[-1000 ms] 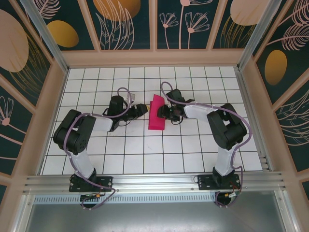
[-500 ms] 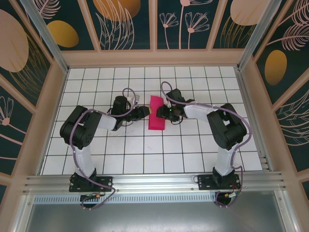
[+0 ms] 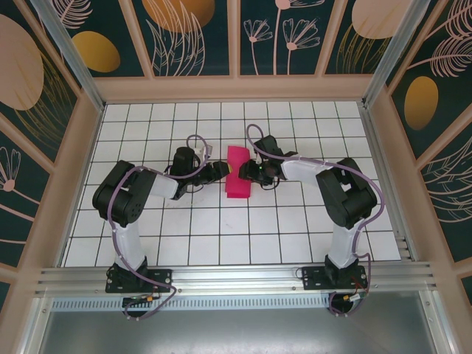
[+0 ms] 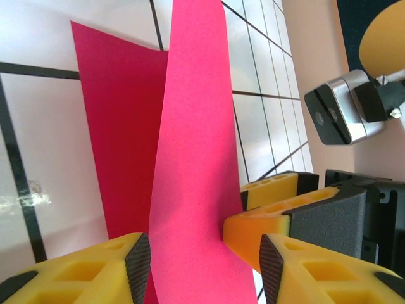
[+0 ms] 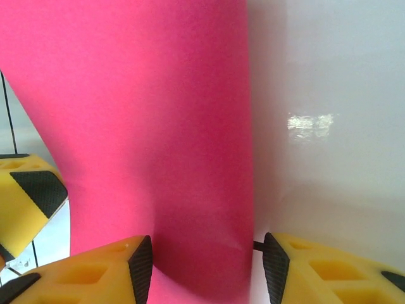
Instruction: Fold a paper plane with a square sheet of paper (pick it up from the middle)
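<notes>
Desk (image 3: 221,236): white and glossy, ruled with dark lines into a square grid.
Room: wall panels (image 3: 195,37) on the far, left and right sides, dark teal, painted with pale flowers, leaves and orange ovals, framed in peach-coloured wood.
Near edge: aluminium rail (image 3: 236,276) carrying both arm bases.
Square sheet of paper (image 3: 238,183): magenta-pink, folded to a narrow strip, lying mid-desk with its length running near to far, one flap lifted off the surface.
Left tool (image 3: 219,171): at the sheet's left edge, yellow fingers parted, the raised flap standing between them; pressing on it or not, cannot tell.
Right tool (image 3: 248,174): at the sheet's right edge, fingers parted likewise, pink paper between them.
Tools: facing each other across the strip, close together.
</notes>
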`<state>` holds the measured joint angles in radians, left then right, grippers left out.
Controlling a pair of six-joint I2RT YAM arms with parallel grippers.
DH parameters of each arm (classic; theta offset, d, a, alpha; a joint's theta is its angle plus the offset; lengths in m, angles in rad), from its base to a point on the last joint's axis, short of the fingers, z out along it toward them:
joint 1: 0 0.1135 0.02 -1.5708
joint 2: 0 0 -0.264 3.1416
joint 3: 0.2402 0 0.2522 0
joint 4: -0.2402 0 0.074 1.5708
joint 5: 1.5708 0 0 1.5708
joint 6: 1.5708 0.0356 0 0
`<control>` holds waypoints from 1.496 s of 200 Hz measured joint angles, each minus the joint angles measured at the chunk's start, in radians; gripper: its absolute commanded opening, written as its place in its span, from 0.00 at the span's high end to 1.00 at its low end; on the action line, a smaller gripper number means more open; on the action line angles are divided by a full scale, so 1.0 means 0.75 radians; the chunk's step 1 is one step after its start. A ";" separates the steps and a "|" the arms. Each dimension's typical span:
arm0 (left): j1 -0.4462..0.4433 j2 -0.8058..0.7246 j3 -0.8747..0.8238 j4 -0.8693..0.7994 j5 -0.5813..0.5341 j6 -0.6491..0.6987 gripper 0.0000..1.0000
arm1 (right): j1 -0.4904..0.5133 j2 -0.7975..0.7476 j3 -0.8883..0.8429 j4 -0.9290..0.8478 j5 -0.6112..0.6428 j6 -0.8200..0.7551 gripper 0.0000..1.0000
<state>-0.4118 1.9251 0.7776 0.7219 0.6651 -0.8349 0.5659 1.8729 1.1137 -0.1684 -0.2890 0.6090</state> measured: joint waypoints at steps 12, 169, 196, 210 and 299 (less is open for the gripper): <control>0.000 -0.003 -0.003 0.000 -0.016 0.012 0.42 | -0.003 -0.001 -0.005 0.005 0.000 0.002 0.48; 0.000 0.039 -0.007 0.149 0.086 -0.043 0.65 | -0.011 -0.023 -0.044 0.043 -0.036 0.031 0.49; 0.000 0.052 -0.007 0.150 0.093 -0.045 0.77 | -0.011 -0.030 -0.047 0.058 -0.045 0.036 0.49; 0.000 0.053 -0.007 0.150 0.093 -0.053 0.89 | -0.011 -0.033 -0.052 0.063 -0.047 0.036 0.49; -0.018 0.023 -0.002 0.157 0.073 -0.081 1.00 | -0.175 -0.248 -0.184 0.154 -0.060 0.069 0.47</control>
<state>-0.4252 1.9423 0.7765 0.8398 0.7197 -0.8959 0.4347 1.6871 0.9760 -0.0532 -0.3340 0.6609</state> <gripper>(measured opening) 0.068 0.527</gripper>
